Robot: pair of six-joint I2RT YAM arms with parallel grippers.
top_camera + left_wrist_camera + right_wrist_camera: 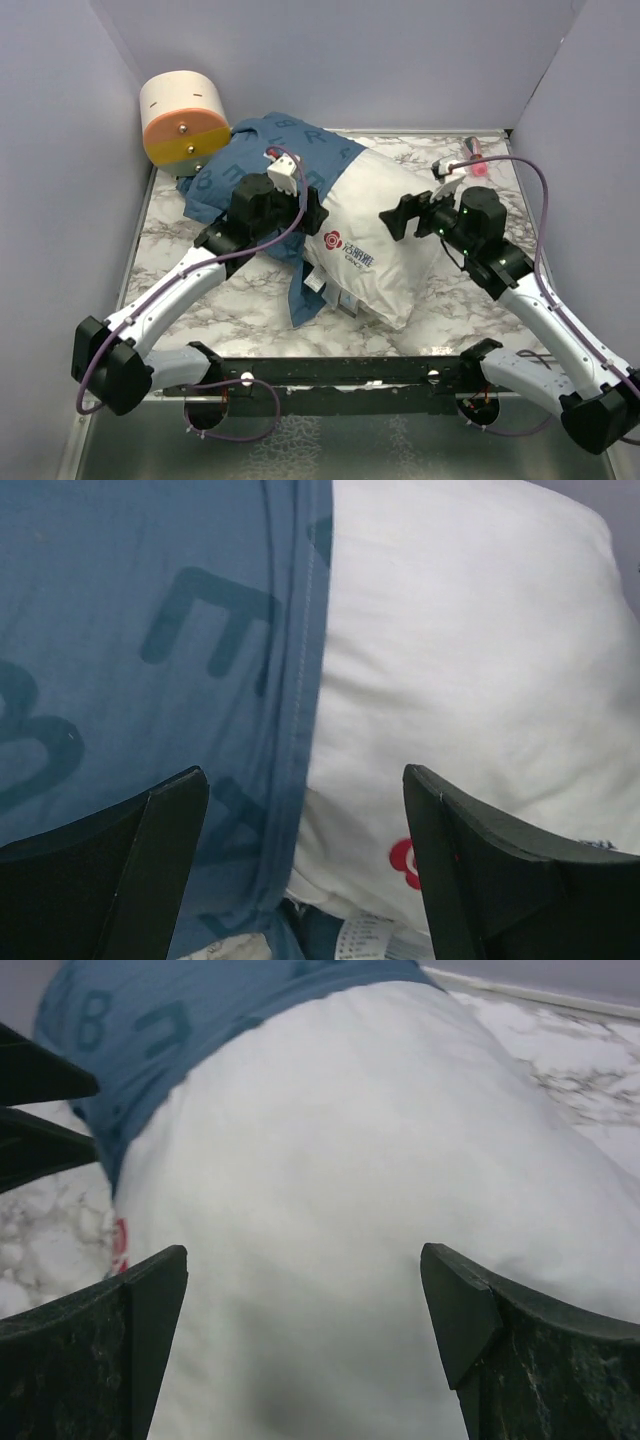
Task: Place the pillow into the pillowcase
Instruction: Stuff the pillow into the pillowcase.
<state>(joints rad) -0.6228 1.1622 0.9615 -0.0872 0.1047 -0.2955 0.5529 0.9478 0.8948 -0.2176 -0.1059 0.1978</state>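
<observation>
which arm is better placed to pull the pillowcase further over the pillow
Left. The left gripper is open and straddles the hem of the pillowcase where it meets the pillow, so it could likely close on that edge and pull. The right gripper, also open, hovers over bare pillow only.
</observation>
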